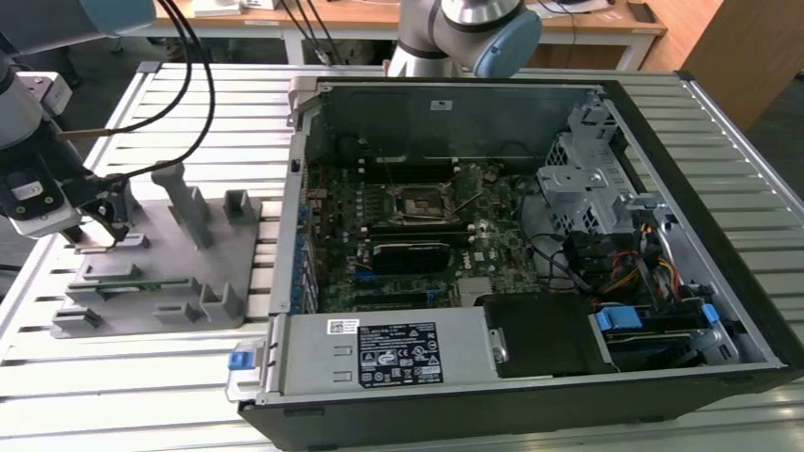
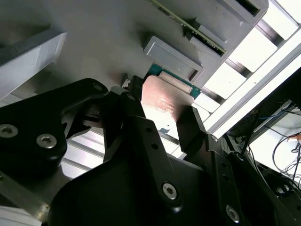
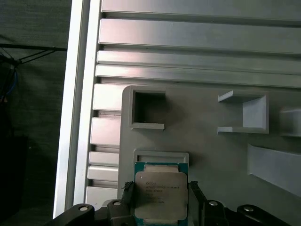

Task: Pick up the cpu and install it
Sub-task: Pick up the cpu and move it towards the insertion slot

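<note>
1. My claw (image 1: 101, 235) hung low at about 9 o'clock in the exterior view, right over the grey plate (image 1: 188, 273) with its blocks and posts.
2. The grey plate lay on the bench (image 1: 201, 122), which was made of long silver slats.
3. In both wrist views the cpu (image 3: 161, 197) (image 2: 164, 101) was held flat above the grey plate, shiny side up.
4. The cpu had a thin green rim around its silver top.
5. My claw was clamped on the cpu. My two black fingers (image 3: 128, 192) pressed on two sides of it, one across from the other.
6. The open computer case (image 1: 297, 169) sat at 3 o'clock from the grey plate, just beside it on the bench.
7. Inside the case, the black square socket (image 1: 421, 202) sat on the green board. It was well apart from my claw, at about 3 o'clock from it.
</note>
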`<move>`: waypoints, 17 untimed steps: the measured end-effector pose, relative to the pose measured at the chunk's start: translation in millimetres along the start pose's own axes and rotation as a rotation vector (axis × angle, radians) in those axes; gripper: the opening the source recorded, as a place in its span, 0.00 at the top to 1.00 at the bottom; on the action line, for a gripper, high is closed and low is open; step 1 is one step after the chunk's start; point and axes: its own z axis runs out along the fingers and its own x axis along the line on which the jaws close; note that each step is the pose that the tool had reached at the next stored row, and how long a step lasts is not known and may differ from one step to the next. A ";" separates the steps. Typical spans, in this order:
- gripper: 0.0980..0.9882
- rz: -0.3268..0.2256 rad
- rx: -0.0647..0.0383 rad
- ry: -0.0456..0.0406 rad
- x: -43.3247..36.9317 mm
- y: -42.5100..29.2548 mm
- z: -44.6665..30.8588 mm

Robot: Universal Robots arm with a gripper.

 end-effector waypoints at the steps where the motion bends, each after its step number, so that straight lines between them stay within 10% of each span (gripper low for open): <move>1: 0.51 0.000 0.000 -0.0001 0.0 0.0 -0.3; 17: 0.51 0.000 0.000 0.0001 0.3 0.6 -7.5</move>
